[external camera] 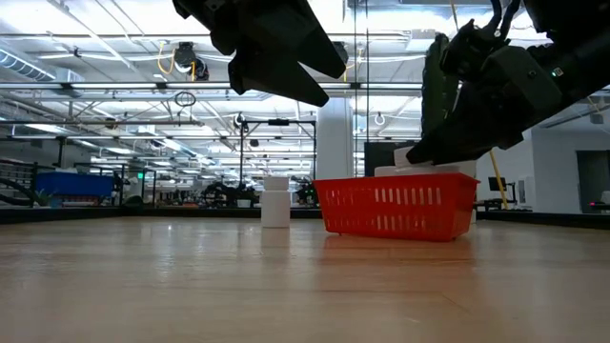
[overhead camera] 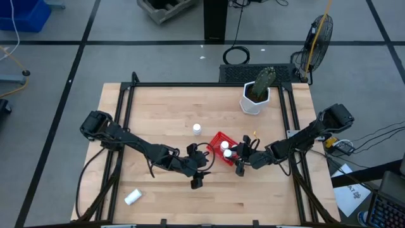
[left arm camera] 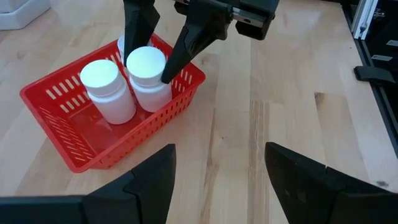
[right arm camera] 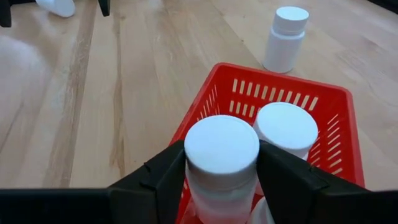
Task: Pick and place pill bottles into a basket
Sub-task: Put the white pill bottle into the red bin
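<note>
The red basket (overhead camera: 217, 139) stands mid-table and also shows in the left wrist view (left arm camera: 62, 140). Two white pill bottles (left arm camera: 106, 87) (left arm camera: 124, 46) stand in it. My right gripper (right arm camera: 222, 168) is shut on a third bottle (right arm camera: 222, 149) over the basket's near right part. My left gripper (left arm camera: 217, 180) (overhead camera: 197, 182) is open and empty, above the table just near-left of the basket. One bottle (overhead camera: 197, 129) stands upright on the table left of the basket. Another (overhead camera: 132, 197) lies on its side at the near left. My right gripper pinches the bottle between its two fingers (left arm camera: 181, 46), one on each side of its cap and neck (right arm camera: 211, 163). The fingers slant down from the table's right side. The bottle is upright with its lower part inside the basket; whether it rests on the basket floor, I cannot tell.
A white pot with a green plant (overhead camera: 256, 96) stands at the table's far right. A dark frame runs along the table's edges (overhead camera: 190, 84). Bare wood lies between the basket and the lying bottle.
</note>
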### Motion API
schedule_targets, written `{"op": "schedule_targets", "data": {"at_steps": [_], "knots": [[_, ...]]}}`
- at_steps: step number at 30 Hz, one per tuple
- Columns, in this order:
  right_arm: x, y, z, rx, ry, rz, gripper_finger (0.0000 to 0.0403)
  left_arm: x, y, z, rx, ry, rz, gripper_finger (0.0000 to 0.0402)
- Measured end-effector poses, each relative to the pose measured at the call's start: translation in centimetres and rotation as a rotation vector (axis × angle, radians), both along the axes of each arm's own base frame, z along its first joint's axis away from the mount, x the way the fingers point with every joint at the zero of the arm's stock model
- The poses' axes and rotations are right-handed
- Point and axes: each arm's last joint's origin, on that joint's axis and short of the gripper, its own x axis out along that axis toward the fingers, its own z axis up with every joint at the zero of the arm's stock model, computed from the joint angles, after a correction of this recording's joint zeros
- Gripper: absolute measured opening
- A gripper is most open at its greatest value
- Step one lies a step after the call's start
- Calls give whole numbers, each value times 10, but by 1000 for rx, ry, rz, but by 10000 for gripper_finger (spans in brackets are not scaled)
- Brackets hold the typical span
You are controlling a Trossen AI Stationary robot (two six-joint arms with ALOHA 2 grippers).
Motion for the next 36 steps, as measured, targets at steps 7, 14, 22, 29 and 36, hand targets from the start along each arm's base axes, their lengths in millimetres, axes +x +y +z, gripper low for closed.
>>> {"op": "schedule_targets", "data": {"at_steps": [7, 14, 22, 29, 36], "knots": [[0, 0, 0, -1, 1, 2, 183, 0, 0, 0, 0, 0, 0, 248], [1, 1, 1, -18, -9, 23, 186, -1, 0, -1, 3, 13, 0, 248], [1, 11, 11, -64, -80, 115, 183, -10, 1, -10, 77, 132, -24, 248], [-6, 23, 17, -102, -110, 144, 184, -31, 8, -12, 214, 270, 154, 227], [-16, 39, 19, -124, -132, 184, 183, -50, -9, -7, 223, 242, 266, 185]]}}
